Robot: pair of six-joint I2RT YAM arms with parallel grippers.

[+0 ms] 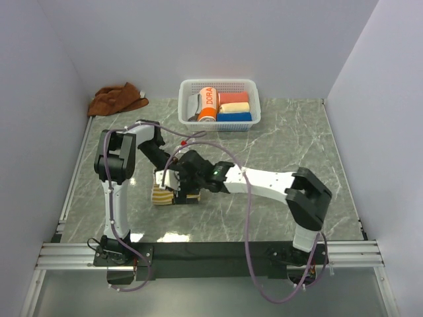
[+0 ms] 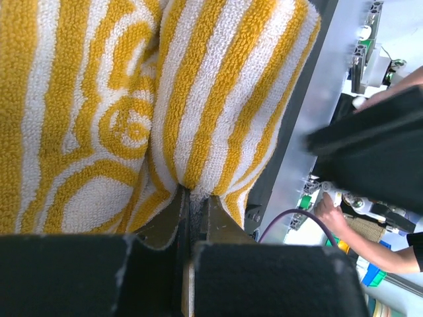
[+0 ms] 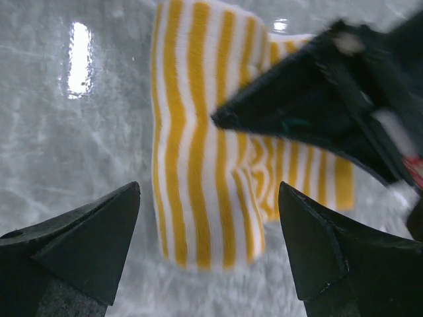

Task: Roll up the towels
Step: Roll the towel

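The yellow-and-white striped towel (image 1: 165, 195) lies partly rolled on the marble table, in front of the left arm. My left gripper (image 2: 193, 195) is shut on a fold of this towel (image 2: 198, 86), pinching the cloth between its fingertips. In the top view the left gripper (image 1: 165, 181) comes down onto the roll from behind. My right gripper (image 3: 209, 187) hangs open just above the striped towel (image 3: 192, 152), a finger on each side and nothing held; it sits over the roll (image 1: 189, 178). The rust-brown towel (image 1: 117, 99) lies crumpled at the far left corner.
A white basket (image 1: 253, 99) at the back centre holds an orange DORA roll (image 1: 207, 104) and small red, yellow and blue rolls. Walls close off the left, back and right. A metal rail (image 1: 211, 251) runs along the near edge.
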